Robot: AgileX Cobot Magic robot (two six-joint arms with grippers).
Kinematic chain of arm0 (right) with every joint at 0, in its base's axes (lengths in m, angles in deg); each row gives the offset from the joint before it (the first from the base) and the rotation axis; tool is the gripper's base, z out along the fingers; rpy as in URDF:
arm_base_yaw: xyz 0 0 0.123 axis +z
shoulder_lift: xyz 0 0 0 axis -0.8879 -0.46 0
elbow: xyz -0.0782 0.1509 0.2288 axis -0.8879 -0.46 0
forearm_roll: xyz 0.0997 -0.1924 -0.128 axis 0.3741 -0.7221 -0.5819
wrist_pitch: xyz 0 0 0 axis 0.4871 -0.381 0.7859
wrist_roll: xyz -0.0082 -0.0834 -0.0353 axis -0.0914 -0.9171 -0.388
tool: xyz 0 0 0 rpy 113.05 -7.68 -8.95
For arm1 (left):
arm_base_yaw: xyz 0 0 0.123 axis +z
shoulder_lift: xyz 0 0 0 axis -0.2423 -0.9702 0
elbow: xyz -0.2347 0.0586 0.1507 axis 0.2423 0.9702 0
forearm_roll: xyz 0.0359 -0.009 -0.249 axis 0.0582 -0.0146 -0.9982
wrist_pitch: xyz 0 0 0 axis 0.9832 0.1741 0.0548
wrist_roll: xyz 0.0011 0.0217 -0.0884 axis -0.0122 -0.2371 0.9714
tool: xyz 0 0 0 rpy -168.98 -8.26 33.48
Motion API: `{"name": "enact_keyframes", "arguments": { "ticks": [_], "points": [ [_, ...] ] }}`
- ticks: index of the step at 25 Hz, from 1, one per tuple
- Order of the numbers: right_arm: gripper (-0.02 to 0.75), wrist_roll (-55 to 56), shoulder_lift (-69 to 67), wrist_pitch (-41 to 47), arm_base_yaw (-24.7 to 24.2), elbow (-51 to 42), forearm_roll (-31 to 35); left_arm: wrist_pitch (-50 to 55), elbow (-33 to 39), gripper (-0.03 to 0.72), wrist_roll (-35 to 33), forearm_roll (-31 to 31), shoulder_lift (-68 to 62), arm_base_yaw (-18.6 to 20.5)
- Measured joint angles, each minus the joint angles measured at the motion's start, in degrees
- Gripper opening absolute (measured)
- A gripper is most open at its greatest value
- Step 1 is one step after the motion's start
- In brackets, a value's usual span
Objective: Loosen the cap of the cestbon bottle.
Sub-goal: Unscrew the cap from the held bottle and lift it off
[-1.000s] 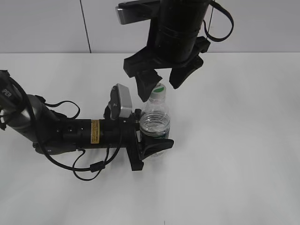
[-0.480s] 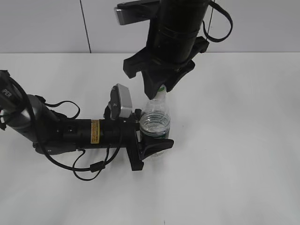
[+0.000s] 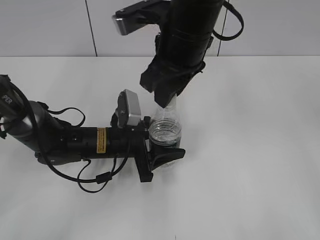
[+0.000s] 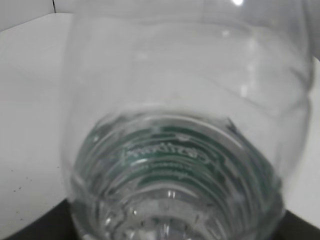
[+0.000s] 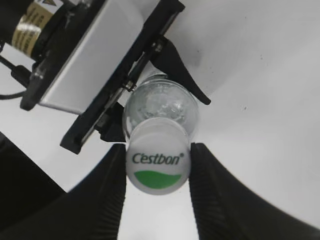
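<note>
White cap (image 5: pixel 157 161) with green half-disc; clear cestbon bottle (image 3: pixel 166 132) with dark green label; black tools.

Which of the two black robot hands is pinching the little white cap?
The right hand, reaching down from above: its fingers sit against the white round plastic cap. The left hand holds the clear plastic bottle lower down.

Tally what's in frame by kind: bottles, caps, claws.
Bottles: 1, the cestbon bottle, clear, upright, held by the left claw.
Caps: 1, the cap, white, on the bottle.
Claws: 2, the left claw on the body, the right claw closed on the cap.
Total: 4
</note>
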Motion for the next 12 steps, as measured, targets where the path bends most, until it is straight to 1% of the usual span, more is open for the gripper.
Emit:
{"name": "enact_keyframes", "arguments": {
  "ticks": [12],
  "points": [
    [0.293,-29.6,0.0,-0.1,0.0,0.0,-0.1,0.0,0.0,0.412,0.0,0.1,0.0,0.0]
  ]
}}
